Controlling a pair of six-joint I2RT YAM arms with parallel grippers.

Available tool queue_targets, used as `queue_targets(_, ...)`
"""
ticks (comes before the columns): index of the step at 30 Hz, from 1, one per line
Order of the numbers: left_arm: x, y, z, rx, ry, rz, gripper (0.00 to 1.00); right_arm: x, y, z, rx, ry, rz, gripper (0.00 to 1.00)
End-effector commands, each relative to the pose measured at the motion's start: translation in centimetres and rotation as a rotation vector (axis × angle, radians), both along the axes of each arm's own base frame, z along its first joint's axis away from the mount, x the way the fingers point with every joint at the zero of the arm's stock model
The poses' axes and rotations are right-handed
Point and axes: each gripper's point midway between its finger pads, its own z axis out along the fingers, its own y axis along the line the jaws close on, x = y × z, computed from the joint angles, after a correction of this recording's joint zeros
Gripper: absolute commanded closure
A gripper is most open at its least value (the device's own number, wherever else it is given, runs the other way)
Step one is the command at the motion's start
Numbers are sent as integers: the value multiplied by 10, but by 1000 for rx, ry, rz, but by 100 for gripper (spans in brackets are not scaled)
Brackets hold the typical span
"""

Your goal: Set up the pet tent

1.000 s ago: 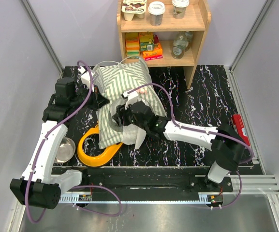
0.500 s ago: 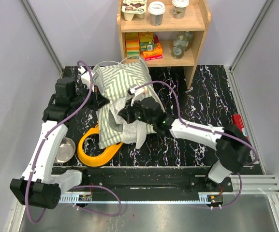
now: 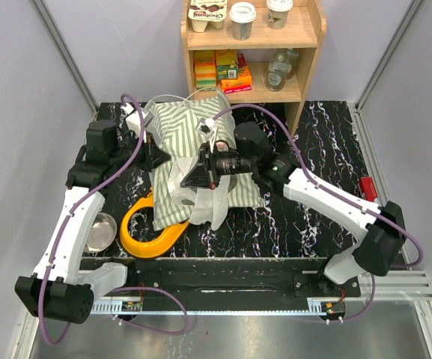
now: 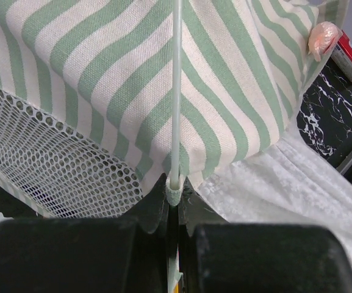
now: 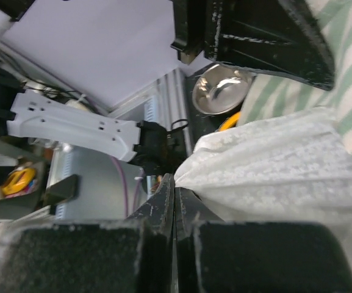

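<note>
- Pet tent [image 3: 189, 134] lies crumpled on the far-left part of the worktop, in front of the wooden shelf [image 3: 305, 45], with a gripper on either side of it.
- Compared with a second ago, the right arm [image 3: 328, 206] has risen and swung toward the far edge. Its forearm no longer lies low across the middle of the worktop.
- The tent's white panel [image 3: 210, 203] now hangs lifted over the striped fabric. The striped bulk and the left arm [image 3: 70, 224] sit where they were.
- Right gripper [image 5: 174, 190] points toward the left edge, its fingers pinched together on the tip of the white panel.
- Left gripper [image 4: 172, 196] reaches in from the left edge. Its fingers are clamped on the small fabric loop at the foot of the white pole [image 4: 176, 91], which runs straight up the stripes.
- A yellow bowl holder [image 3: 152, 235] lies partly under the tent's near end, with a steel bowl [image 3: 99, 232] beside it near the left edge.
</note>
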Motion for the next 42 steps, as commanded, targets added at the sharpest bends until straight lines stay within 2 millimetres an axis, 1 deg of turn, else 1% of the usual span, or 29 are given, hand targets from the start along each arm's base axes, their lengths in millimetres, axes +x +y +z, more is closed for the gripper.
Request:
queue_targets(1,14,2,17,-5,-72,23,100,-52,5,43,109,136,304,100)
queue_targets(4,14,2,19,-3,-81,26,100,-66,1,62,170,164,401,100)
queue_targets(7,13,2,17,-3,-75,25,100,-79,-9,83,215,148,457,100)
queue_targets(10,14,2,17,-4,-75,24,100,-81,-17,100,227,62,415,100)
queue_targets(11,14,2,17,-3,-75,25,100,-79,-19,107,224,37,384,100)
queue_targets(12,14,2,18,-4,-75,24,100,-74,-19,108,211,11,336,100)
queue_targets(14,14,2,17,-3,-73,25,100,-63,-19,94,140,20,250,100)
queue_targets(16,14,2,17,-4,-74,26,100,-51,-15,73,87,42,191,100)
queue_targets(17,14,2,18,-4,-75,26,100,-49,-12,61,64,72,191,100)
queue_targets(19,14,2,17,-3,-71,27,100,-51,-6,48,44,136,227,100)
queue_targets(21,15,2,15,-3,-65,27,100,-54,0,51,70,200,270,100)
queue_targets(22,15,2,16,-5,-68,25,100,-54,3,56,103,192,295,100)
queue_targets(24,14,2,15,-4,-65,26,100,-53,9,53,110,216,302,100)
queue_targets(25,14,2,16,-3,-71,27,100,-49,13,41,83,204,280,100)
queue_targets(26,14,3,18,0,-77,30,100,-43,17,23,23,197,225,95)
queue_targets(27,14,3,17,1,-76,31,100,-35,19,-1,-64,161,151,92)
queue_targets(28,13,4,18,4,-81,32,100,-32,20,-22,-155,113,87,86)
queue_targets(29,13,4,18,5,-83,31,100,-28,17,-49,-271,54,27,80)
queue_targets(30,13,4,18,7,-82,32,100,-33,12,-73,-376,5,15,75)
queue_targets(31,13,4,16,7,-78,32,100,-43,8,-86,-437,-17,43,69)
queue_targets(32,13,4,16,8,-78,30,100,-58,5,-98,-481,-20,106,65)
queue_targets(33,13,4,15,7,-75,28,100,-73,1,-105,-503,-29,156,61)
queue_targets(35,15,3,16,7,-75,28,100,-90,-6,-107,-507,-85,201,59)
queue_targets(36,15,3,16,6,-76,29,100,-88,-10,-105,-502,-114,172,59)
queue_targets(38,16,2,17,1,-74,27,100,-65,-21,-101,-510,-182,13,58)
queue_targets(40,15,2,17,-2,-72,26,100,-40,-34,-89,-488,-257,-147,52)
queue_targets(42,15,2,17,-3,-75,25,100,-17,-40,-92,-476,-305,-286,52)
